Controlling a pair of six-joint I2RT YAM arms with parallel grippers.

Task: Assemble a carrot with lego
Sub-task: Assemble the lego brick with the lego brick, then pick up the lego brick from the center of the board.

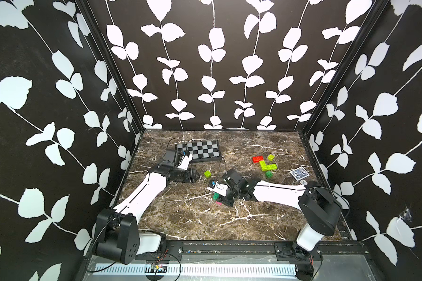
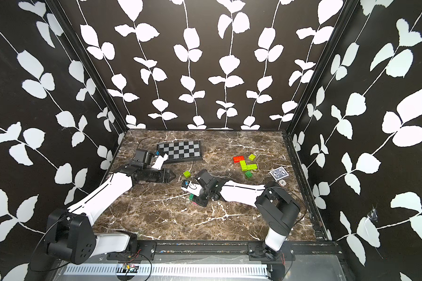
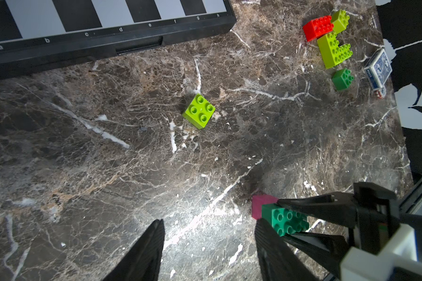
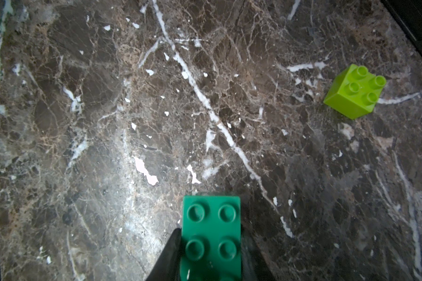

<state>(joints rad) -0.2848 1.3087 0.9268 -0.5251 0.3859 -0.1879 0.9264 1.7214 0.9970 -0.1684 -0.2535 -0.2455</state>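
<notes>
My right gripper [image 4: 211, 233] is shut on a dark green lego brick [image 4: 211, 233] that sits on a pink brick [image 3: 261, 205]. This two-brick stack [image 1: 216, 198] is all that shows of the carrot, and it is low over the marble near the table's middle. A loose lime 2x2 brick [image 1: 207, 173] [image 3: 199, 110] lies between the two arms. To its left my left gripper [image 3: 210, 222] [image 1: 196, 176] is open, with only bare marble between its fingers. More lego lies at the back right: a red brick [image 1: 257, 159], lime bricks [image 1: 266, 166] and a green brick [image 1: 268, 174].
A chequered board [image 1: 197, 148] lies at the back left, just behind my left wrist. A blue card deck [image 1: 299, 174] rests near the right wall. Patterned walls close in the table [image 1: 180, 219] on three sides.
</notes>
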